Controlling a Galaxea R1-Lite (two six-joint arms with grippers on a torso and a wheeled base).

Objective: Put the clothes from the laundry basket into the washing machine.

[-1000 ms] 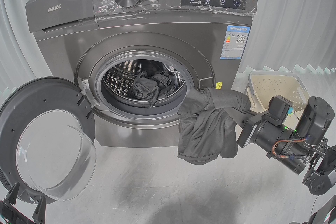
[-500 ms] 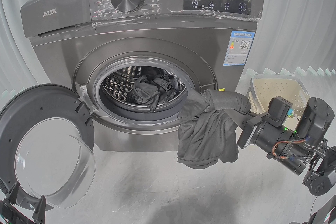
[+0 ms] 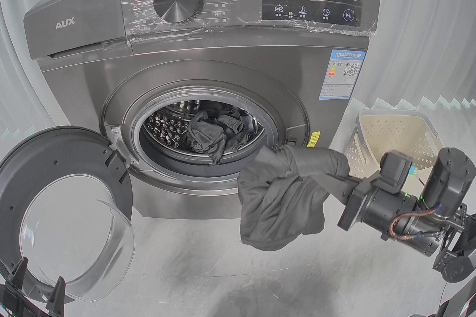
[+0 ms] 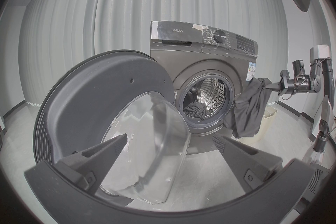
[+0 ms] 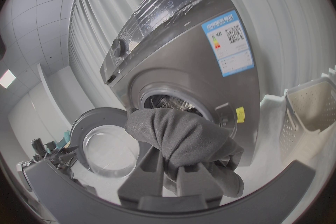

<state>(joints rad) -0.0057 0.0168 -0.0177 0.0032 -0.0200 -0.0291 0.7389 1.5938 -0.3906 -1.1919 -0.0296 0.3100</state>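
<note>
Right pincer: my fingers are clamped on a dark grey cloth garment. A fold of it bunches over the fingertips and the rest hangs below.
Right arm: held out in front of the machine, to the right of the drum opening and a little below it, between the opening and the basket.
Garment in hand: hangs free in the air, off the floor. Its top sits just before the lower right rim of the opening; I cannot tell whether it touches the rim.
Left pincer: my fingers stand wide apart with nothing between them. It sits low on the left, near the bottom edge of the open door.
Machine: grey metal front-loading washing machine. It has a round knob and a dark touch panel along the top under clear plastic film, and a blue-and-white label at the upper right of the front.
Door: round grey door with a clear bulging glass bowl, swung wide open to the left on its hinge.
Drum: perforated steel drum. A crumpled dark garment lies inside, one corner drooping over the inner lip.
Basket: cream perforated plastic basket, on the floor just right of the machine. Its bottom is hidden behind my right arm.
Surroundings: white pleated curtain behind the machine; pale grey floor.
</note>
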